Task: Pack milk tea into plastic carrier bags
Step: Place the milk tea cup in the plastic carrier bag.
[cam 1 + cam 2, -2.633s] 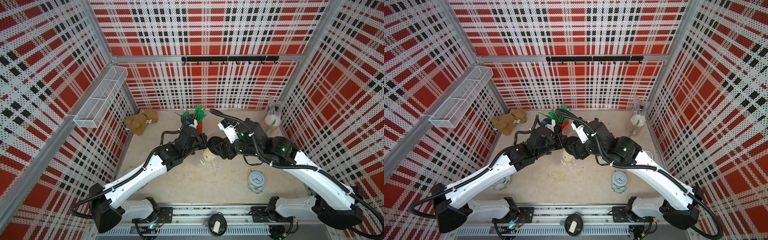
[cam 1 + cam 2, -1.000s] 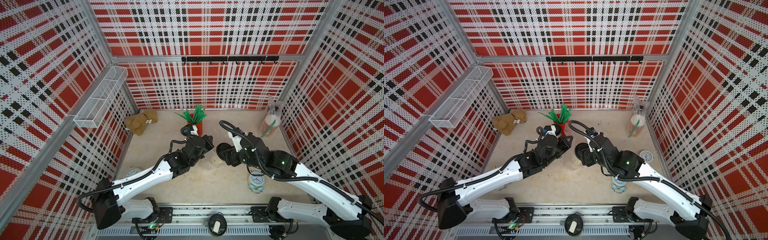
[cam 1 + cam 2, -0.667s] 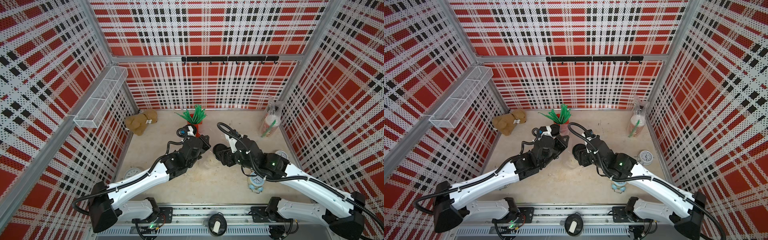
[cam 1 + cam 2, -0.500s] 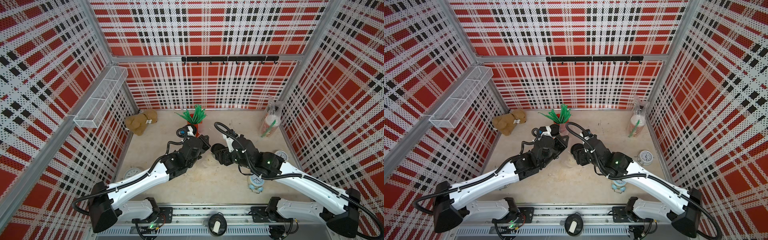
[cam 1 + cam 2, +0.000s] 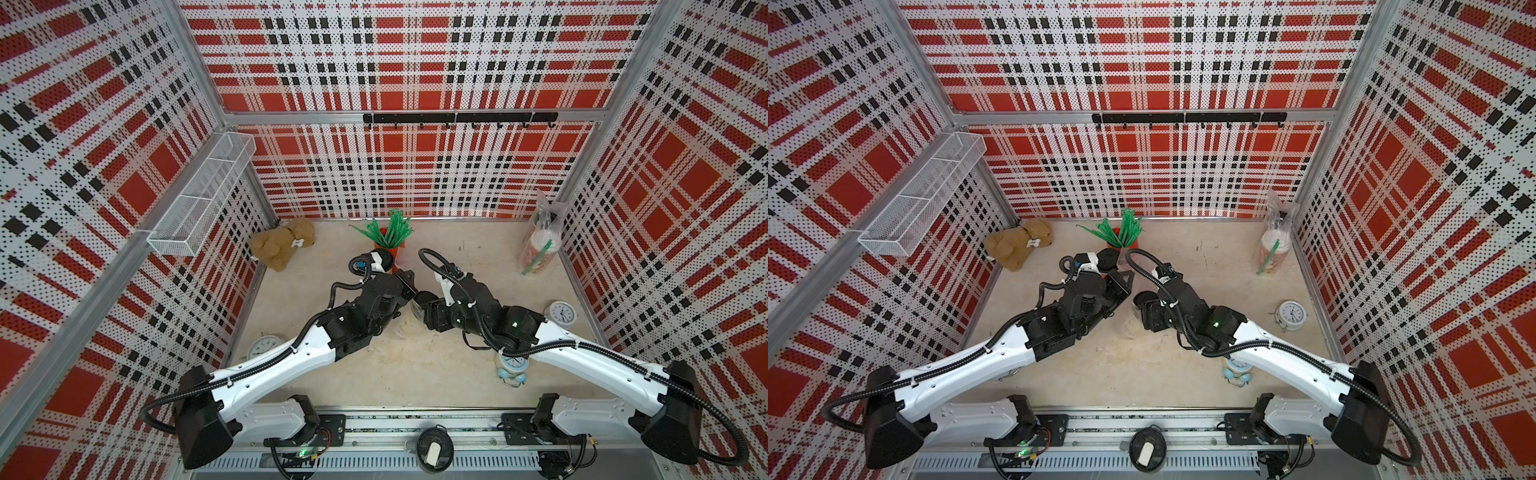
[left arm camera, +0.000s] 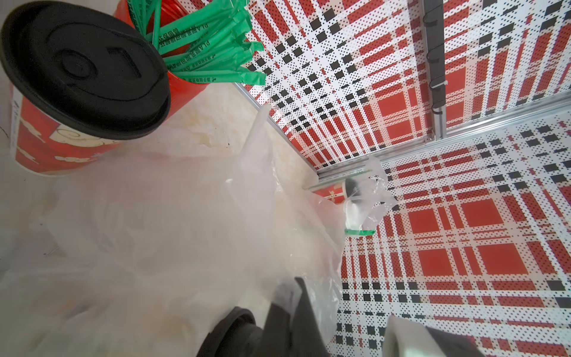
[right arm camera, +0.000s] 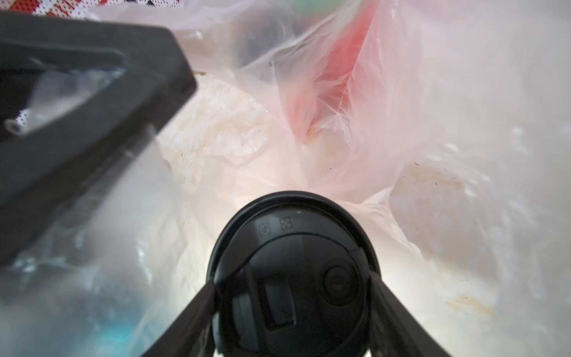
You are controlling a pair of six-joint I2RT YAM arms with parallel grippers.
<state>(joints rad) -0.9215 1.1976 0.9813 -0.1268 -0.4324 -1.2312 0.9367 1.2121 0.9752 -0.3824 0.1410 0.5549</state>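
Note:
My left gripper (image 6: pixel 293 296) is shut on the rim of a transparent plastic carrier bag (image 6: pixel 154 231), holding its mouth up. My right gripper (image 7: pixel 293 278) is shut on a black-lidded milk tea cup (image 7: pixel 293 265), one finger (image 7: pixel 197 309) on each side, and the cup hangs inside the bag's film (image 7: pixel 355 108). In both top views the two grippers meet low at mid-table, left gripper (image 5: pixel 409 282) beside the held cup (image 5: pixel 422 301). A second black-lidded milk tea cup (image 6: pixel 83 68) stands on the table next to the straw holder. A second carrier bag holding cups (image 5: pixel 540 245) leans in the back right corner.
A red holder of green straws (image 5: pixel 388 241) stands just behind the grippers. A teddy bear (image 5: pixel 282 247) lies at the back left. Clocks sit at the left (image 5: pixel 266 345), right (image 5: pixel 561 311) and front right (image 5: pixel 513 368). A wire basket (image 5: pixel 199 203) hangs on the left wall.
My right arm has come down from higher up. Over the last second my right gripper carried the cup leftward up against the left gripper, which has hardly moved.

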